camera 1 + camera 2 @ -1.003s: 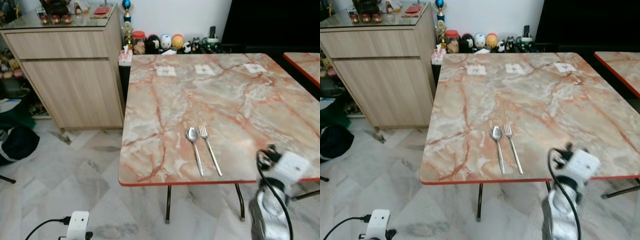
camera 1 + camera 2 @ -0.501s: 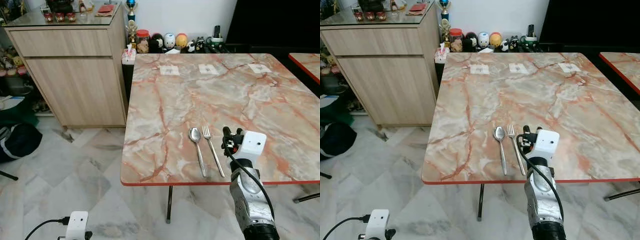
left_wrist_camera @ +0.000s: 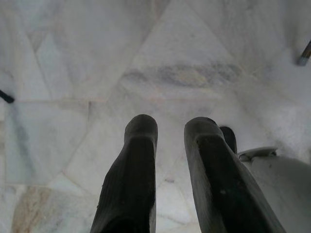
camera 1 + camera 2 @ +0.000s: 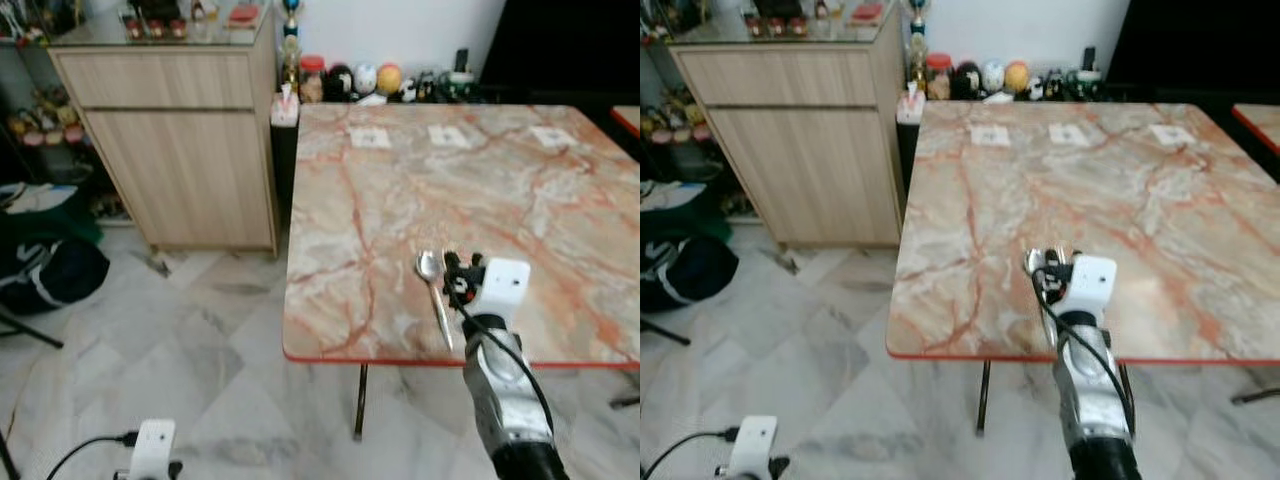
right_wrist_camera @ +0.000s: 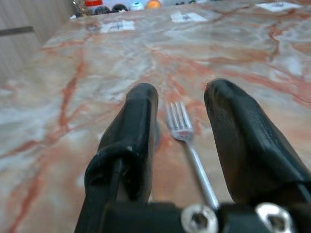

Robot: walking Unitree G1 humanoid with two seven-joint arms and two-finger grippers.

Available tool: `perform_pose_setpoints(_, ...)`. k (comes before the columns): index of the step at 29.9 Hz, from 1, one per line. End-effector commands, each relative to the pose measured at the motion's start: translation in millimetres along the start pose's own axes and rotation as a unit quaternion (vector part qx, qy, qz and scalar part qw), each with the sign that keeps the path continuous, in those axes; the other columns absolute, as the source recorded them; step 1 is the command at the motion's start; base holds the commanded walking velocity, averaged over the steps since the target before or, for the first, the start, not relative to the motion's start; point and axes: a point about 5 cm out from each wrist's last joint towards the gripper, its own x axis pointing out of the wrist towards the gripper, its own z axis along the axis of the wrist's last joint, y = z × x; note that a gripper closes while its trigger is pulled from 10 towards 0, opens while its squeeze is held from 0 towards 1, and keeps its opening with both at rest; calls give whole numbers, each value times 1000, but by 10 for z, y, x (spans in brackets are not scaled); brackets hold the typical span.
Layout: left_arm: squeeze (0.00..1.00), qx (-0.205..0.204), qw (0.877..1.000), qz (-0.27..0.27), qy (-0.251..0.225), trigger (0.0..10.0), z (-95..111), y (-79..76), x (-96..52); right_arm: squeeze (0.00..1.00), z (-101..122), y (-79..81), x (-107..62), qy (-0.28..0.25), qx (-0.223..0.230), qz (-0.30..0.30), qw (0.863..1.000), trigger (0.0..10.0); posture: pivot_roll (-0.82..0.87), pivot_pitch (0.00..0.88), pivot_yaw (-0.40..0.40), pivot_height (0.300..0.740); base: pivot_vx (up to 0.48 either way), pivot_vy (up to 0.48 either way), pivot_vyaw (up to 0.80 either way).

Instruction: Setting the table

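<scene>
Spread jaws on my right gripper (image 5: 181,104), fork (image 5: 187,145) lying between the fingers on the marble table (image 4: 520,190), not gripped. Spoon (image 4: 432,280) just beside it. My left gripper (image 3: 167,128) hangs over floor, fingers slightly parted.

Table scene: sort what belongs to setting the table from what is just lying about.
Belongs:
fork, between the open fingers of the right end effector
spoon
marble table

Lying about:
wooden cabinet
figurines by the wall
dark bag on the floor
</scene>
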Motion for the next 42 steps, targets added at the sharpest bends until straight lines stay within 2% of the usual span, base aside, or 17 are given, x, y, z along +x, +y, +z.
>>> perform_pose_setpoints(1, 0, 2, 1000, -3, 7, 10000, -33, -8, -4, 0, -22, -5, 31, 17, -9, -3, 1000, 10000, 101, 0, -10, 740, 0, 0, 0)
perform_pose_setpoints(4, 0, 2, 1000, -4, 7, 10000, -30, -10, -4, 0, -73, -49, 57, 41, -21, -17, 999, 10000, 101, 0, -11, 740, 0, 0, 0)
perform_pose_setpoints(6, 0, 3, 1000, -5, 6, 10000, -25, -16, -2, 0, -174, -98, 104, 88, -19, -28, 996, 10000, 98, 0, -8, 740, 0, 0, 0)
perform_pose_setpoints(7, 0, 3, 1000, -6, 6, 10000, -23, -18, -2, 0, -174, -99, 115, 90, -17, -28, 995, 10000, 101, 0, -9, 740, 0, 0, 0)
perform_pose_setpoints(17, 0, 4, 1000, -7, 5, 10000, -17, -17, -1, 0, 46, -14, 232, 39, 1, -18, 999, 10000, 104, 0, -7, 740, 25, 0, 0)
perform_pose_setpoints(28, 0, 8, 1000, -6, 5, 10000, -8, -20, 2, 0, -2, 36, 201, 39, -3, -1, 999, 10000, 104, 0, -7, 740, 275, 0, 0)
perform_pose_setpoints(29, 0, 16, 1000, -1, 8, 10000, -10, -13, 3, 0, -4, 40, 198, 40, -3, 0, 999, 10000, 101, 0, -7, 740, 0, 0, 0)
perform_pose_setpoints(42, 0, 10, 1000, -4, 4, 10000, 4, -28, 5, 0, -93, 50, 150, 63, -9, 5, 998, 10000, 102, 0, -10, 740, 0, 0, 0)
